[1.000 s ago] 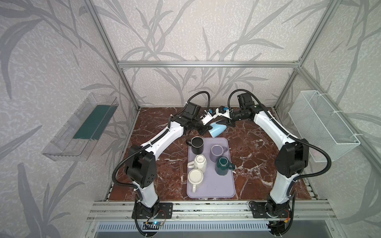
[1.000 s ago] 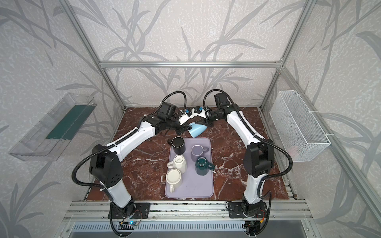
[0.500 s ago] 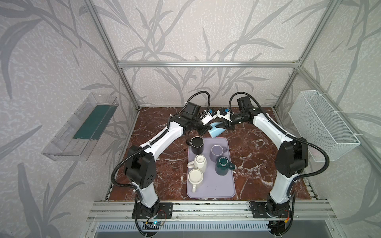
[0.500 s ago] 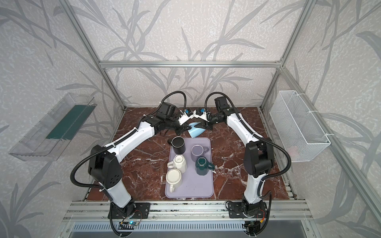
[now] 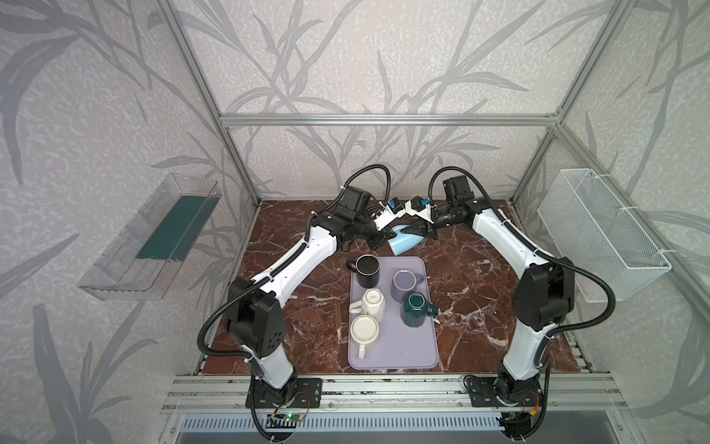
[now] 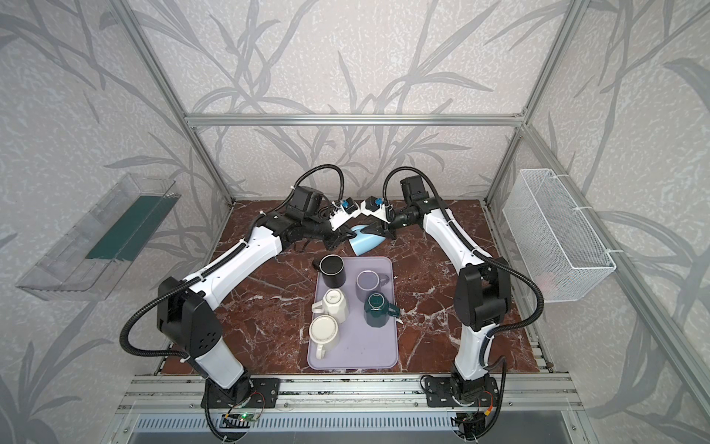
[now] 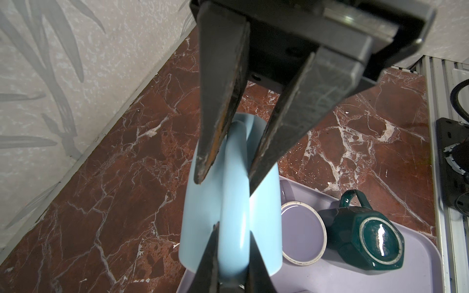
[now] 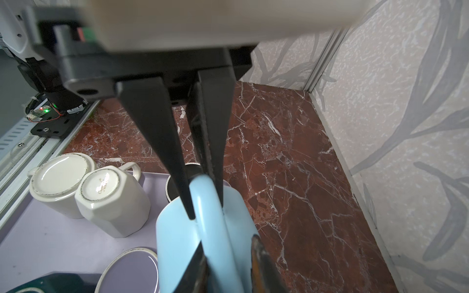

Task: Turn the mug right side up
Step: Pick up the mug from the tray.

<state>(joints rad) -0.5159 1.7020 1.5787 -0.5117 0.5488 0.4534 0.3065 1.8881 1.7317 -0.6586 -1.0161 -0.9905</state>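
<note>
Right claw [image 8: 206,209] moved in, now closing to pinch the light-blue ceramic mug [image 5: 407,244] by its handle [image 8: 212,228]; left claw [image 7: 225,184] grips it. Looks mid-handover: left should release, then right rotates it upright.

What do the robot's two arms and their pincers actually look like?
The left arm and right arm have white shells, bulky black joints and a looping ribbed black cable each. The left gripper and right gripper each end in two long, tapering black fingers, behind white wrist mounts with small blue parts.
</note>
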